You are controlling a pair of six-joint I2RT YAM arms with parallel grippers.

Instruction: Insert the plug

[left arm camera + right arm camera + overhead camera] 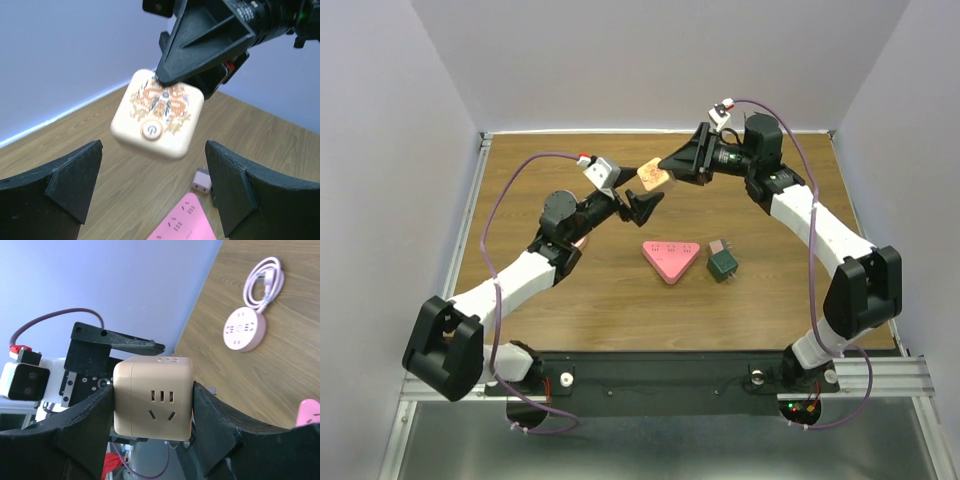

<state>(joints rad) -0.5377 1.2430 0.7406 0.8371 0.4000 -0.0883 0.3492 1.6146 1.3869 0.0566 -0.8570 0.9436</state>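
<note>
Cube socket [653, 177], top view: aloft, pinched by right pincer [667, 167]; my left pincer [642, 203] just beside it on the near side, pointing at it. Green plug [722, 262] lies apart on desk [570, 300]. Left wrist: jaws wide, empty, cube socket between them, untouched. Right wrist: pincer half-shut, pressing both cube flanks.

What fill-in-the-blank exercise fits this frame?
1. The right gripper holds the socket cube, whose top bears a round ___ button.
2. The left gripper stands ___, holding nothing.
3. The triangular power strip beside the green plug is ___ in colour.
Missing: power; open; pink.
</note>
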